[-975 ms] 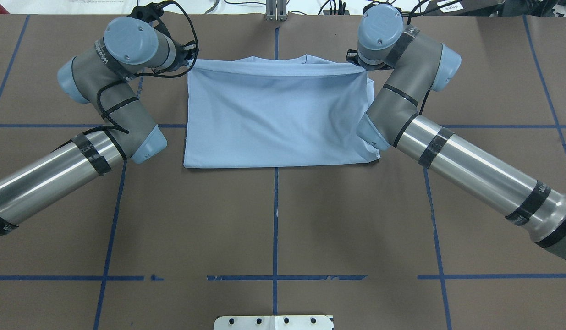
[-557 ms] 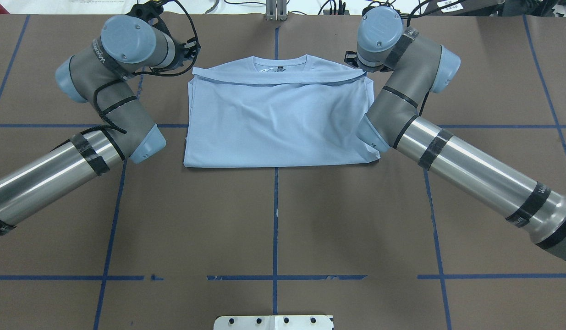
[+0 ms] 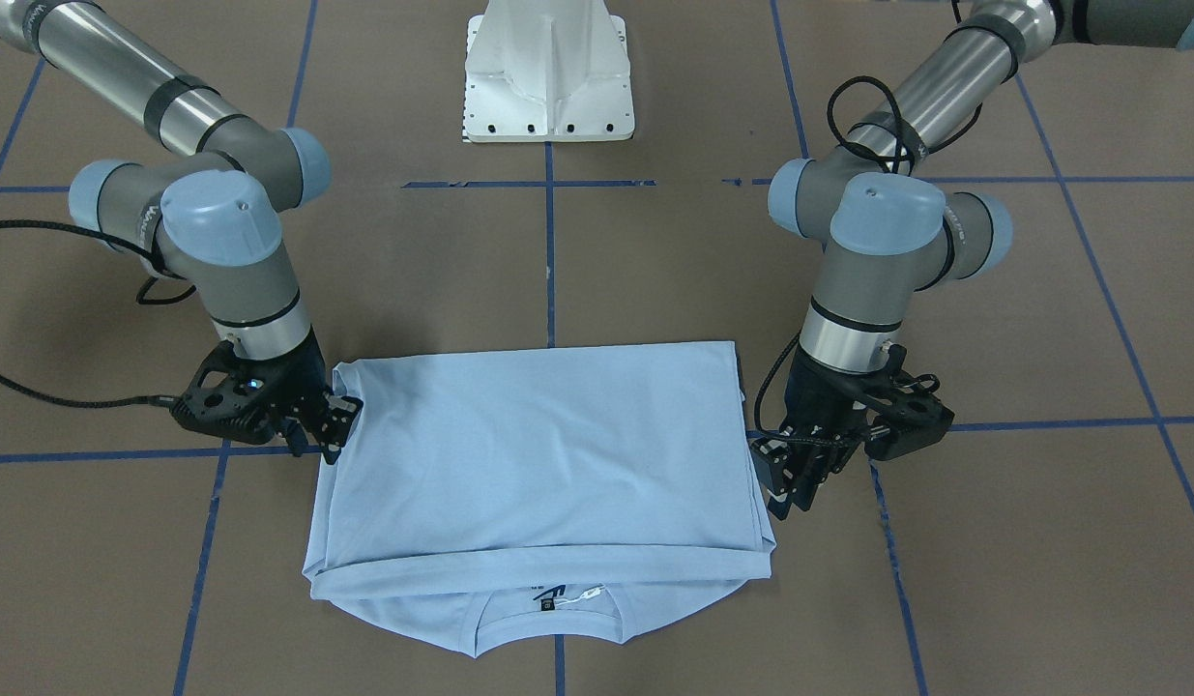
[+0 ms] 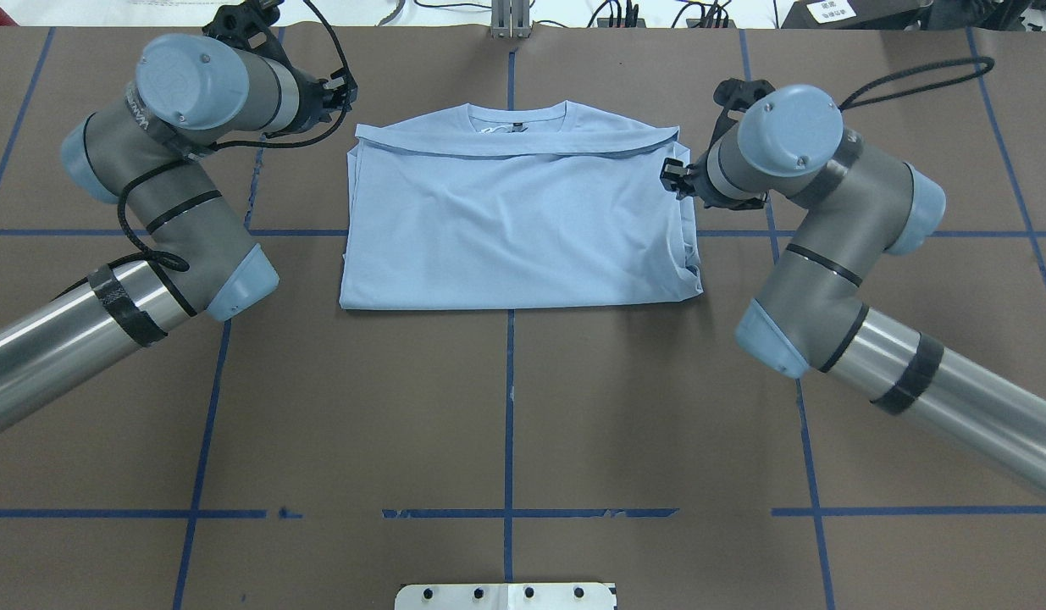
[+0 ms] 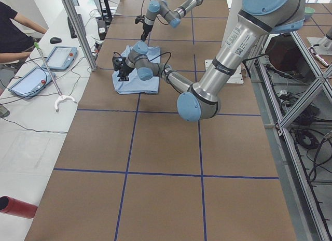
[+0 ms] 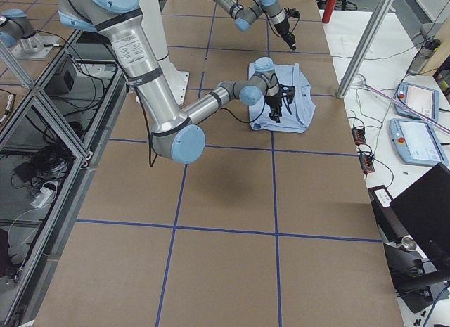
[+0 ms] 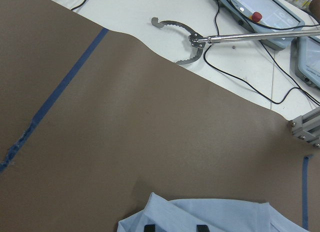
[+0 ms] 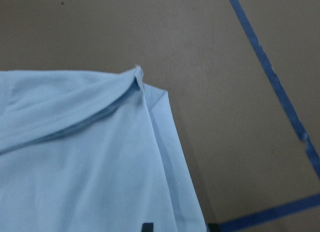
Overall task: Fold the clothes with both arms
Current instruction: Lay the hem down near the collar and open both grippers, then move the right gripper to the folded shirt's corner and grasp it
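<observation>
Folded T-shirt [image 4: 514, 220] lies flat between my left tool [image 3: 788, 483] and right tool [image 3: 328, 425]; both parted, empty, poised beside its edges, likely to regrasp.

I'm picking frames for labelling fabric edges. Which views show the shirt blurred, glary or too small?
Right wrist view: the T-shirt is soft, and its folded edges look smeared. Overhead view: sharp and evenly lit, with glare only on the metal tubes of the left arm and right arm. Both side views: the T-shirt is too small to show edges.
</observation>
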Tool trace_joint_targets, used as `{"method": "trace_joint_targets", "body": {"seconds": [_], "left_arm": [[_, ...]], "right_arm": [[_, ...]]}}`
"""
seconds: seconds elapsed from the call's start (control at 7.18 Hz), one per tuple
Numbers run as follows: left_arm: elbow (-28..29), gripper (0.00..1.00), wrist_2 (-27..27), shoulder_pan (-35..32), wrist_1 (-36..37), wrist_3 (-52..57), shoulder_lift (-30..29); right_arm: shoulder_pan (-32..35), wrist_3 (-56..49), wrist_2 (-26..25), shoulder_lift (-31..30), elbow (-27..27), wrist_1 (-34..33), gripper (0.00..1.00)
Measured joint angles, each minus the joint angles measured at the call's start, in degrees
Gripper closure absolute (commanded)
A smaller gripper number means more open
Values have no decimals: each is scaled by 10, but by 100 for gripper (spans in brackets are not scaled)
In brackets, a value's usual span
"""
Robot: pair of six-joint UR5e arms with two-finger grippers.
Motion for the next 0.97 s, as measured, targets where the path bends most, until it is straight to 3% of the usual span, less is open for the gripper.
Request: {"method": "trace_joint_targets", "body": {"seconds": [0.28, 0.97], "left_arm": [[-2, 61, 2, 1, 0, 1, 5], [-1, 61, 3, 2, -1, 0, 7]], "right_arm": [[-35, 71, -3, -34, 48, 3, 45], [-66, 82, -27, -54, 59, 3, 45]]}}
